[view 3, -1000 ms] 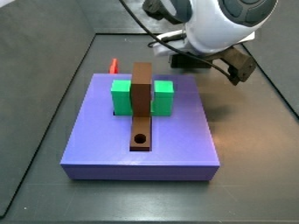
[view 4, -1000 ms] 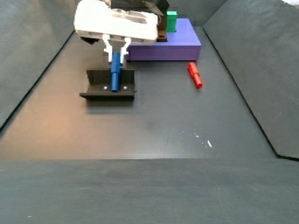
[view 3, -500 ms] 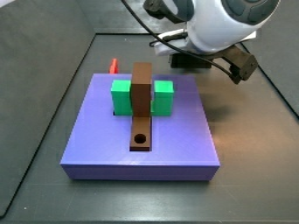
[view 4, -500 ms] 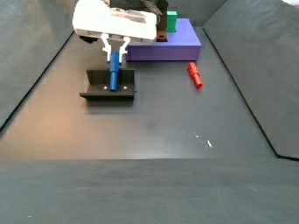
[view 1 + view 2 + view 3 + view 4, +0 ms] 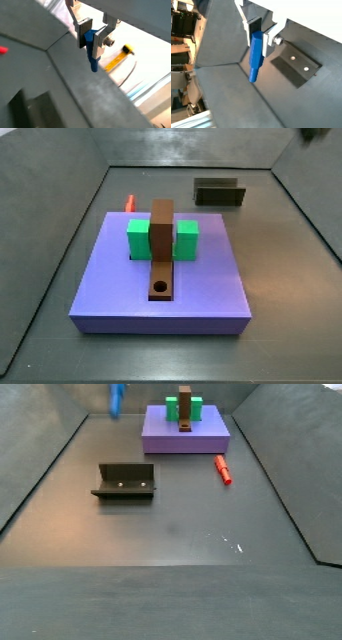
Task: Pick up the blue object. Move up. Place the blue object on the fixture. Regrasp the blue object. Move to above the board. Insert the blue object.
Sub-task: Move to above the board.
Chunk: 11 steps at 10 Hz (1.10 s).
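Blue object [image 5: 255,55] — clamped in hand [image 5: 259,31]

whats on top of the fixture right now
Nothing: in both side views the fixture stands bare. The blue object is lifted, clamped in the gripper in both wrist views. The floor under the fixture's base plate is covered.

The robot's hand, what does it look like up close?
In both wrist views the hand has two flat silver metal fingers with dark pads inside. Small screws hold the plates on. No markings show. The side views barely show it, up at the top edge.
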Motion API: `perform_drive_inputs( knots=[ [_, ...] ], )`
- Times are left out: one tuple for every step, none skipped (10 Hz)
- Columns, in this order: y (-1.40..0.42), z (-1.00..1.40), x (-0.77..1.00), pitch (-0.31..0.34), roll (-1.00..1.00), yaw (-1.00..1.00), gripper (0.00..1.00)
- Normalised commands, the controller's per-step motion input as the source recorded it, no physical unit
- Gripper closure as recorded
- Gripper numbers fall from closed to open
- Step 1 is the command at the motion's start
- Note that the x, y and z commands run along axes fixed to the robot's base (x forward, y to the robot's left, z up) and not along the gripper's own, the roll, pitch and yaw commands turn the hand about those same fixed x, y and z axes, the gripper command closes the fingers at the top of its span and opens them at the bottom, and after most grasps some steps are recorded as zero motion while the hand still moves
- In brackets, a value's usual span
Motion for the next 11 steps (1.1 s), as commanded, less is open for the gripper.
perform_drive_inputs(
  knots=[
    [0.00, 1.40, -0.02, 0.066, -0.01, 0.01, 1.00],
    [-0.01, 0.78, 0.00, 0.072, -0.01, 0.02, 1.00],
    [0.00, 0.43, 0.02, 0.081, -0.01, 0.03, 1.00],
    [-0.02, 0.19, 0.04, 0.085, 0.01, 0.05, 1.00],
    [-1.40, 0.29, -0.93, 0.119, -1.00, -0.25, 1.00],
    [-1.40, 0.29, -0.95, 0.112, -1.00, -0.25, 1.00],
    [-1.40, 0.31, -1.03, 0.110, -1.00, -0.24, 1.00],
    [-1.40, 0.29, -1.05, 0.126, -1.00, -0.23, 1.00],
    [-1.40, 0.31, -1.03, 0.146, -1.00, -0.22, 1.00],
    [-0.82, 0.18, -0.64, 0.153, -1.00, -0.22, 1.00],
    [-0.51, 0.10, -0.43, 0.160, -1.00, -0.21, 1.00]
  ],
)
